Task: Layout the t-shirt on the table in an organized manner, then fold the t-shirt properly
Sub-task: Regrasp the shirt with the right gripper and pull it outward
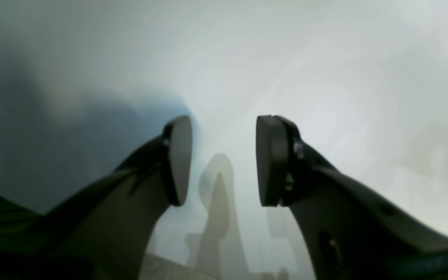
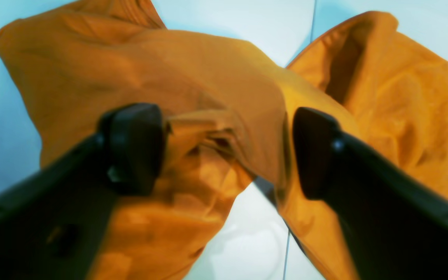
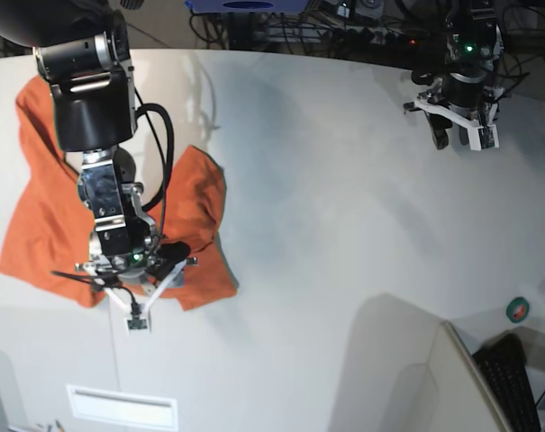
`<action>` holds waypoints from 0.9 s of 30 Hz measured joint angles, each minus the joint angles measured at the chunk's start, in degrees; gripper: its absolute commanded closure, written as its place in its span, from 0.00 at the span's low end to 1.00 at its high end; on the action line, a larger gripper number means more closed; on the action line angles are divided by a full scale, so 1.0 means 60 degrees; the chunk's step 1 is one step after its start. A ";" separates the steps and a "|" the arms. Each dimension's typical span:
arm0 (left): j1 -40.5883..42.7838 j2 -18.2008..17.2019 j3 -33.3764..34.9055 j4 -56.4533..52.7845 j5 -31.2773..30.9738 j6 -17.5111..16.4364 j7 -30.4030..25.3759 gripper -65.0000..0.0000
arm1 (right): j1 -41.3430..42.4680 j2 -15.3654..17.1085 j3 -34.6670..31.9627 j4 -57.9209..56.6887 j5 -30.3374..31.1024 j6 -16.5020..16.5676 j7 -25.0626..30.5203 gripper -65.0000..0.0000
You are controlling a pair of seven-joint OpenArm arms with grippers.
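The orange t-shirt (image 3: 38, 216) lies crumpled on the left part of the white table (image 3: 344, 225), bunched in folds. My right gripper (image 3: 128, 270) hangs over its near edge. In the right wrist view this gripper (image 2: 224, 155) is open, its fingers astride a raised fold of the t-shirt (image 2: 208, 77), with bare table (image 2: 247, 241) and its seam line below. My left gripper (image 3: 458, 137) is far off at the back right, open and empty. In the left wrist view it (image 1: 224, 163) hovers over bare table (image 1: 325, 77). The neck label is hidden.
A small angled white panel (image 3: 425, 378) and a keyboard (image 3: 524, 382) stand at the front right. A green tape roll (image 3: 517, 310) lies near the right edge. Cables and equipment (image 3: 344, 22) run behind the curved far edge.
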 measured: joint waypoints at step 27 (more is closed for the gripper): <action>-0.0433 -0.0007 0.0040 -0.0004 0.0007 0.0025 0.0022 0.61 | -0.7697 0.0623 0.1206 0.8448 0.0816 0.0783 -0.0033 1.00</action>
